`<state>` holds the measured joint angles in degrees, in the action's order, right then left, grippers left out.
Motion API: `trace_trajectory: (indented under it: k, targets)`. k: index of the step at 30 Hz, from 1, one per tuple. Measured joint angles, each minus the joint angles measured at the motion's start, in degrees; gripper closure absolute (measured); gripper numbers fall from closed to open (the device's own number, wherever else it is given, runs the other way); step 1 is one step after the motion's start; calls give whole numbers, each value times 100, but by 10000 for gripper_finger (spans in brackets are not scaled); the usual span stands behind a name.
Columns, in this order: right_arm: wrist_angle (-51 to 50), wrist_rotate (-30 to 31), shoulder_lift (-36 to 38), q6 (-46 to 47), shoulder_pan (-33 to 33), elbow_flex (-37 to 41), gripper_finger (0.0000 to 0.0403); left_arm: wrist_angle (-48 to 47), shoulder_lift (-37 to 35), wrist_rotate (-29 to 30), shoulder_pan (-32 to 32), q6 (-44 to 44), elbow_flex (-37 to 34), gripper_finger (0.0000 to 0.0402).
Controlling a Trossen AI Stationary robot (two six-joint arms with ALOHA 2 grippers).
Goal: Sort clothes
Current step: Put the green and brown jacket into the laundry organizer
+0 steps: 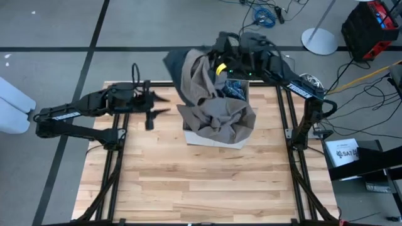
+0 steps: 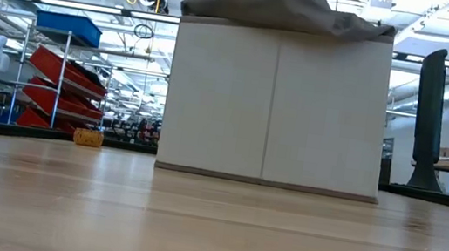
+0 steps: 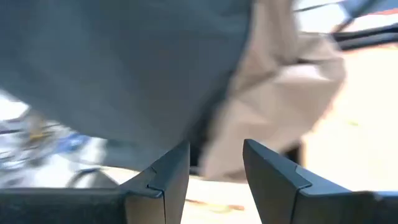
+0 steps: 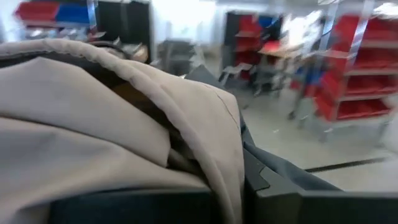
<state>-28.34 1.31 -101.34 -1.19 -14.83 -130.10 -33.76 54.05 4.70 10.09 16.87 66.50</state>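
- Nearest the wrist camera: khaki tan garment (image 4: 93, 130), draped right over the right gripper (image 1: 221, 68). Cloth hides the fingers, which are shut; whether they pinch it cannot be told.
- High view, upper centre: the khaki garment (image 1: 213, 100) spills over the fabric box (image 2: 275, 106), hanging down its sides. A dark grey-green garment (image 1: 179, 63) hangs from the right gripper at the box's upper-left edge; a scrap of blue plaid (image 1: 233, 91) shows inside.
- Risk, as a judgement: the khaki cloth is bulky and hung on the box rim, so a lift could drag or tip the box, or pull the plaid piece out with it. A shallow pinch could also slip.
- Right arm reaches in from the right, elbow bent, wrist over the box's far edge.
- Left gripper (image 1: 157, 107): centre left, well above the table (image 1: 188, 182), fingers parted, empty, pointing at the box. Left arm stretched along the table's upper edge.
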Motion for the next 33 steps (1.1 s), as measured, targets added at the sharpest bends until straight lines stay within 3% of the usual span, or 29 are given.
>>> trace_trajectory:
  k: [3, 10, 16, 18, 22, 26, 30, 33]
  targets:
    - [-666, -185, -44, 25, -9, -9, 396, 20, -335, -495, -13, -107, -522, 242]
    - [-3910, -10, 160, 39, -129, -11, 397, 980, -1096, -410, -14, -156, -1709, 242]
    - [-6117, 1633, 201, 572, -26, -11, 397, 2356, -1289, -513, -15, -198, -2279, 242]
    - [-6153, 1918, 206, 795, -20, 27, 397, 2804, -1154, -768, -15, -343, -2434, 242]
    - [-5609, 1905, 166, 752, 2, 238, 397, 3578, -576, -1045, -39, -516, -2618, 242]
    - [-4647, 1265, 149, 459, 5, 851, 397, 4566, 286, -1046, -144, -744, -2631, 242]
    - [-3974, 682, 135, 320, 5, 1596, 397, 5634, 1192, -507, -214, -711, -2618, 242]
    - [-3670, 605, 137, 312, 5, 2153, 397, 5941, 1829, -94, -183, -706, -2476, 242]
